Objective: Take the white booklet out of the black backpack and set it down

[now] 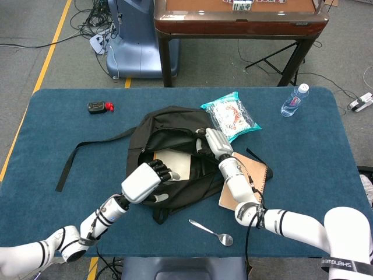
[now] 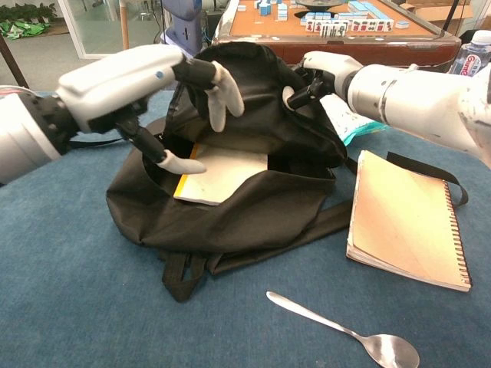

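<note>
The black backpack (image 1: 175, 189) lies in the middle of the blue table, its mouth held open. Inside it lies the white booklet (image 1: 178, 164), flat, with an orange edge on its left side (image 2: 230, 172). My right hand (image 1: 213, 143) grips the backpack's top flap (image 2: 253, 84) and holds it up; that hand (image 2: 318, 70) is at the flap's right rim. My left hand (image 1: 145, 181) hovers at the mouth with fingers spread and nothing in it. In the chest view the left hand (image 2: 165, 80) is above the booklet, thumb tip close to its left corner.
A brown spiral notebook (image 1: 246, 181) lies right of the backpack, a metal spoon (image 1: 213, 231) in front. A snack bag (image 1: 230, 116) and water bottle (image 1: 294, 100) are behind right. A black-and-red device (image 1: 99, 107) sits far left. The strap (image 1: 87, 151) trails left.
</note>
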Controlling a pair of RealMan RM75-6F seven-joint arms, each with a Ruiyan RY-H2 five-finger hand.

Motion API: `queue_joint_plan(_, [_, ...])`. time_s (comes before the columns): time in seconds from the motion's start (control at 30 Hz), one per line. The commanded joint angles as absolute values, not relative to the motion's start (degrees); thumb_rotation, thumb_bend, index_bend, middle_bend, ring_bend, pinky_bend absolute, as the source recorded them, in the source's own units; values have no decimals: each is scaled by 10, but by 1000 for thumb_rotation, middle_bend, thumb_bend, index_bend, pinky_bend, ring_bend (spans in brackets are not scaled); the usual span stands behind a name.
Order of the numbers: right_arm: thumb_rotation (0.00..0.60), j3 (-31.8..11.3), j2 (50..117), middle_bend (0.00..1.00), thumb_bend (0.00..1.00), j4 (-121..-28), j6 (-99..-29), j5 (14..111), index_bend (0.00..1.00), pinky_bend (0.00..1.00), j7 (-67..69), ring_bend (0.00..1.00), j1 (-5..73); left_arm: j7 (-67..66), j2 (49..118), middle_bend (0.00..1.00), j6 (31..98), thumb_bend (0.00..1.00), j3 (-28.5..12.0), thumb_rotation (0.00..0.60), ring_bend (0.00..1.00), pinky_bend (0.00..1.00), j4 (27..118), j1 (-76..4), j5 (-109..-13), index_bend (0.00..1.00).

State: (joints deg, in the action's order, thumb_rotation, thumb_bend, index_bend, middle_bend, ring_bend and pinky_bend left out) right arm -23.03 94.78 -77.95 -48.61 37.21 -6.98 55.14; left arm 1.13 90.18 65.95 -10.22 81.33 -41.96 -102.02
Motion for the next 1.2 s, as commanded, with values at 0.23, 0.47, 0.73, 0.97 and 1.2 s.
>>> queue_joint_plan(0.23, [600,-243,957,332,670,-753,-471,357,521,160,-61,215,560,-15,987,498,612,138,-111,600,451,432,711,-471,-974,463])
queue_joint_plan(0.47, [600,-258,956,328,671,-728,-438,331,521,160,-44,214,568,-39,1037,508,596,139,-124,600,463,448,644,-493,-931,471])
queue_joint_plan(0.73, [600,-260,958,325,666,-714,-420,319,518,160,-36,214,576,-83,1089,552,608,140,-153,600,502,480,573,-501,-874,499])
queue_joint_plan(0.97, [600,-258,957,325,659,-710,-421,318,517,160,-32,214,577,-108,1119,552,629,139,-127,600,476,481,544,-481,-857,415])
queue_joint_plan(1.2, [600,-254,956,325,657,-703,-420,318,517,160,-26,214,573,-143,1119,506,674,139,-71,600,429,480,550,-445,-887,279])
